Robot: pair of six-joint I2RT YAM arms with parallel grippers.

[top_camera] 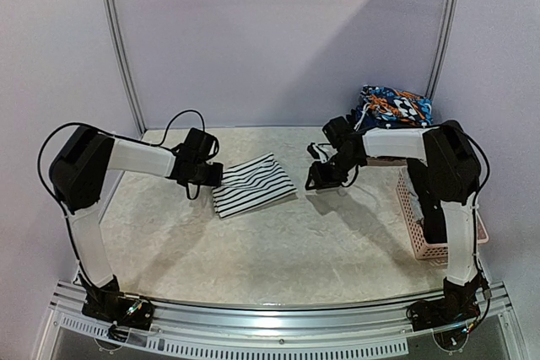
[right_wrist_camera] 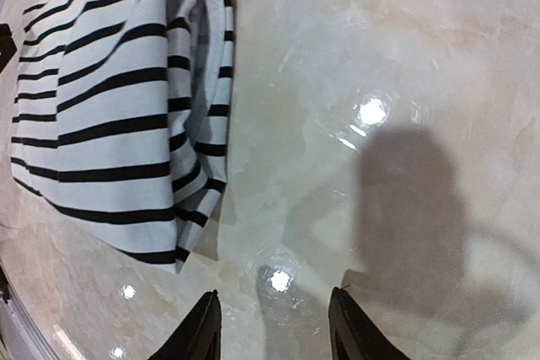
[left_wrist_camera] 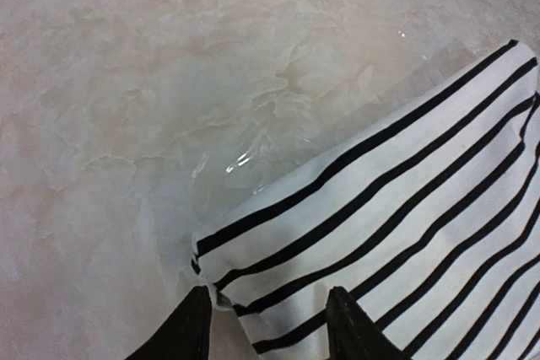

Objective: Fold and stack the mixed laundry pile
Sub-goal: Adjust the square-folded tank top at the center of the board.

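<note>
Black-and-white striped garment [top_camera: 253, 185] edge between parted left pincer [left_wrist_camera: 268, 294], perhaps touching; right pincer [right_wrist_camera: 274, 294] apart, empty.

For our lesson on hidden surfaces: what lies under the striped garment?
Only the marbled table shows around the folded striped garment, lying flat. Anything beneath it or between its layers is covered.

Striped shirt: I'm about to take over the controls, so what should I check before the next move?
1. Striped shirt folded, lying flat on the table: ok.
2. Left claw clear of the shirt: not ok; it stands open astride the shirt's corner.
3. Right claw empty: ok; open over bare table, beside the shirt.
4. More clothes to fetch: ok; patterned pile at the far right.
5. Basket clear of the right arm: cannot tell; the arm hides much of it.
</note>
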